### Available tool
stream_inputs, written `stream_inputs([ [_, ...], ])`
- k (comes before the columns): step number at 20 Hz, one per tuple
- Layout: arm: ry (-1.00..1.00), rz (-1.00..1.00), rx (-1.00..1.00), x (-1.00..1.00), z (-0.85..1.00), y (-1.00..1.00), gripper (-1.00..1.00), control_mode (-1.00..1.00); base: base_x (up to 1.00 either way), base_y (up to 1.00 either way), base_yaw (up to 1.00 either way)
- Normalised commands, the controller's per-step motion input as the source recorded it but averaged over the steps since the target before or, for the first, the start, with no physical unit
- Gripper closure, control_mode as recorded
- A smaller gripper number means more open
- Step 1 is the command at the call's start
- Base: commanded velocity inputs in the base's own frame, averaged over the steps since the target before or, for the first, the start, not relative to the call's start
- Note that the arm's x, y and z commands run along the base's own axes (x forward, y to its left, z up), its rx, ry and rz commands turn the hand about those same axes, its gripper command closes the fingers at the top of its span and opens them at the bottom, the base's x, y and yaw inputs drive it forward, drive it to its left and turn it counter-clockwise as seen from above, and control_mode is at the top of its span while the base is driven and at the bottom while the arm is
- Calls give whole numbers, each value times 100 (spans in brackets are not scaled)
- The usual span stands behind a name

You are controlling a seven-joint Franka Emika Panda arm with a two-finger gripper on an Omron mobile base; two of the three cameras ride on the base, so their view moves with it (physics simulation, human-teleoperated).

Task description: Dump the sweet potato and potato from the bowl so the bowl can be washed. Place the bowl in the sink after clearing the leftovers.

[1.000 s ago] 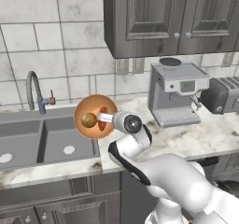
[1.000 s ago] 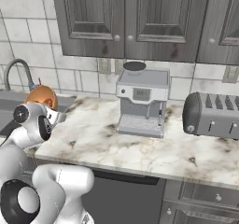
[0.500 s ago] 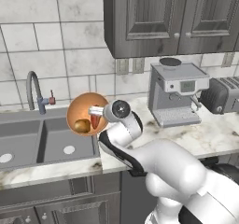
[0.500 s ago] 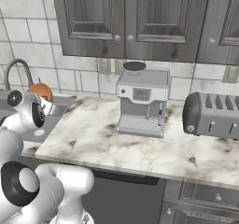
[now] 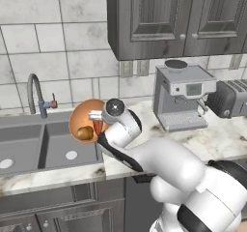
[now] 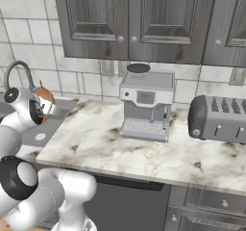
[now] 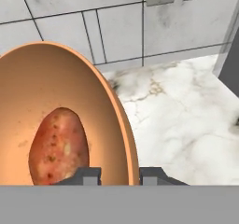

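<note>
Carried leftward since a second ago: bowl (image 5: pixel 86 124) now tipped on edge over the sink's (image 5: pixel 29 146) right basin, off the worktop (image 5: pixel 202 139). Fingers (image 7: pixel 119 175) clamped on bowl rim. Potato (image 5: pixel 85 133) and sweet potato (image 7: pixel 58 147) still inside, low against the wall.

Potato (image 5: pixel 85 133) in tilted bowl (image 5: pixel 83 118) above sink (image 5: pixel 29 144), apparently its right basin

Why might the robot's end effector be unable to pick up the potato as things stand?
Probably it can't: the end effector is already shut on the rim of the bowl, held tilted at the sink edge. The potato lies inside that bowl, so there are no free fingers.
</note>
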Motion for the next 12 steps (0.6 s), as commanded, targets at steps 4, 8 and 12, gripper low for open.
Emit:
stream_inputs([
  [4, 0, 0, -10, 13, -1, 4, 100, -100, 0, 0, 0],
  [8, 3, 0, -12, 3, -14, 0, 100, -100, 0, 0, 0],
  [12, 2, 0, -8, 0, -6, 5, 100, -100, 0, 0, 0],
])
